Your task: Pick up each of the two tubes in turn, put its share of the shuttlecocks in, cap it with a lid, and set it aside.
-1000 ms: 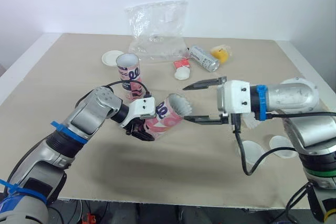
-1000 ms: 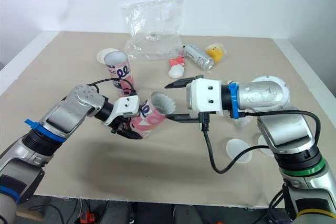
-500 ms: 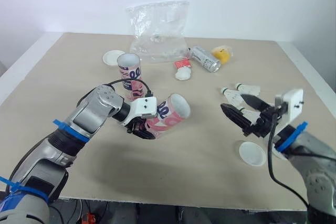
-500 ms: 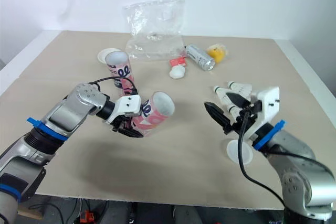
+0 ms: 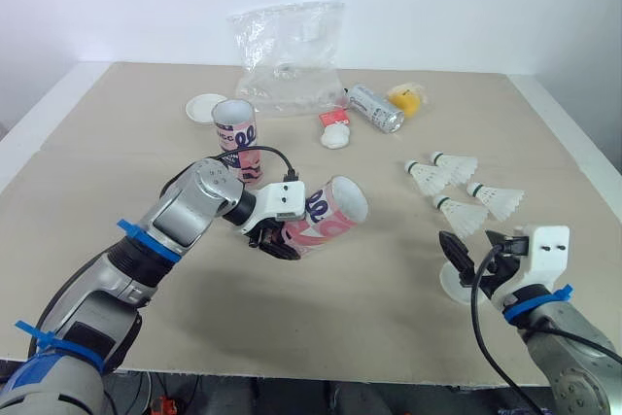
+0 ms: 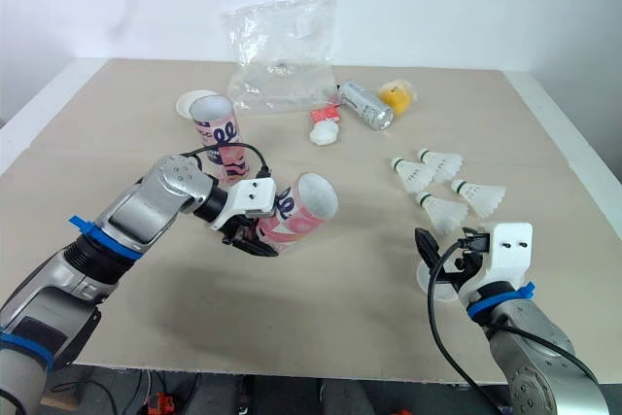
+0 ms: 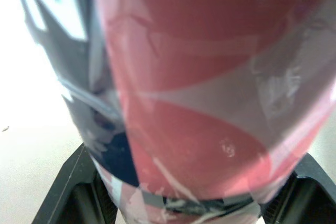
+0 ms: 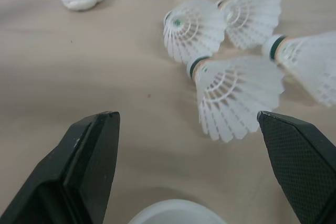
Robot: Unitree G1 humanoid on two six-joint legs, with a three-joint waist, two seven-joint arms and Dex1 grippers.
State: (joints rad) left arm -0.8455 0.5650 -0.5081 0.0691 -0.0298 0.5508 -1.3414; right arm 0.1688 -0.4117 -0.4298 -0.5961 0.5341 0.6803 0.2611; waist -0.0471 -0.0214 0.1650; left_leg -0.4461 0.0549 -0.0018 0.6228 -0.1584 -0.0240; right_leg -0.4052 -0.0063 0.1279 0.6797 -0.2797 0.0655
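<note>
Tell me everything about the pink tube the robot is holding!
The tube is a round, cardboard-looking can, pink with white and dark blue print, shiny-wrapped. It has no lid; its open mouth points toward the robot's right, slightly up. The left gripper clamps its other end, holding it tipped nearly sideways over the table.

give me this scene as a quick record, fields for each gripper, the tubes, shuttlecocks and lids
left gripper: shut on pink tube, tilted off the table, mouth uncapped
second tube: upright on the table
shuttlecocks: four, loose on the table
right gripper: open, empty, short of the shuttlecocks
lids: far lid beside second tube; near lid by the right gripper
</note>
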